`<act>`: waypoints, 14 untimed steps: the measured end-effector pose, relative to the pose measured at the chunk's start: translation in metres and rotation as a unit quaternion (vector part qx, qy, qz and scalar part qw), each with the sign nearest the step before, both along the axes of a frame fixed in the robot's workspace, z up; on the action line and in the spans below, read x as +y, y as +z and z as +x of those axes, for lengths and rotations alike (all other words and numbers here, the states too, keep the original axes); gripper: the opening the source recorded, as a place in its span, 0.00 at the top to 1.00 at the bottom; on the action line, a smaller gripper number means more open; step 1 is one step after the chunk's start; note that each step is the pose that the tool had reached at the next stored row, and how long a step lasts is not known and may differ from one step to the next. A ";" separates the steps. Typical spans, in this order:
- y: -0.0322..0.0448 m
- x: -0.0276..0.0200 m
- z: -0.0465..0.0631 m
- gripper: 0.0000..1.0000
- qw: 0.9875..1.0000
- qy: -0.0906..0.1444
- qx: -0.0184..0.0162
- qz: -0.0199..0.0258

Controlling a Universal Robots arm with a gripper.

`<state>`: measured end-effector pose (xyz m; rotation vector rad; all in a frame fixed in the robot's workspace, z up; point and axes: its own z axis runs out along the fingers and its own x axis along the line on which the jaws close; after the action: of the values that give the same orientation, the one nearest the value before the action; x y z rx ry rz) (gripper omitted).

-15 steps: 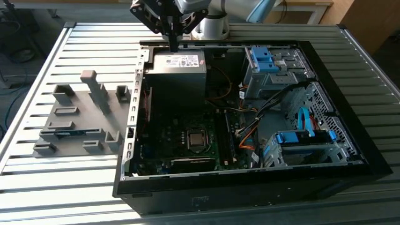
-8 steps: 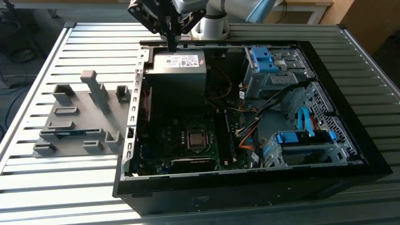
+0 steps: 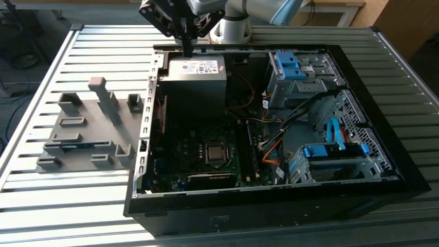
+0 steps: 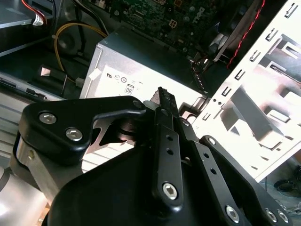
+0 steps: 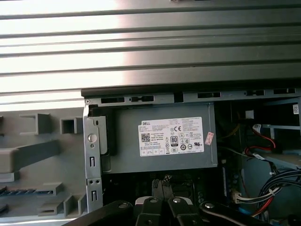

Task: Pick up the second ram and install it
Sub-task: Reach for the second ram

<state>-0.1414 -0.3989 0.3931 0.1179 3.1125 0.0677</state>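
**Hand empty over PSU, ram in tray**

Hand (image 3: 185, 51): fingers pressed together, pinching nothing, top centre of the exterior view, above the power supply (image 3: 197, 67). Second ram (image 3: 74, 146) sits in the grey holder tray (image 3: 89, 128), lower left. Likely light, stiff, fragile: grip the long edges, not the chips. Slatted metal desk (image 3: 89, 56); open case (image 3: 274, 206) is cable-crowded.

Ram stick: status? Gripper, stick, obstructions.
Gripper shut, empty, over power supply. Ram stick sits in grey holder, untouched. Case wall between the two.
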 end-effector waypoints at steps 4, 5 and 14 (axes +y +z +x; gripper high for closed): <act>0.0000 0.0000 -0.001 0.89 1.000 0.000 0.000 0.000; 0.0000 0.0000 -0.001 0.89 1.000 0.000 0.000 0.000; -0.0001 0.0000 -0.003 0.89 1.000 0.000 0.000 0.000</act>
<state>-0.1444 -0.3989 0.3931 0.1179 3.1125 0.0675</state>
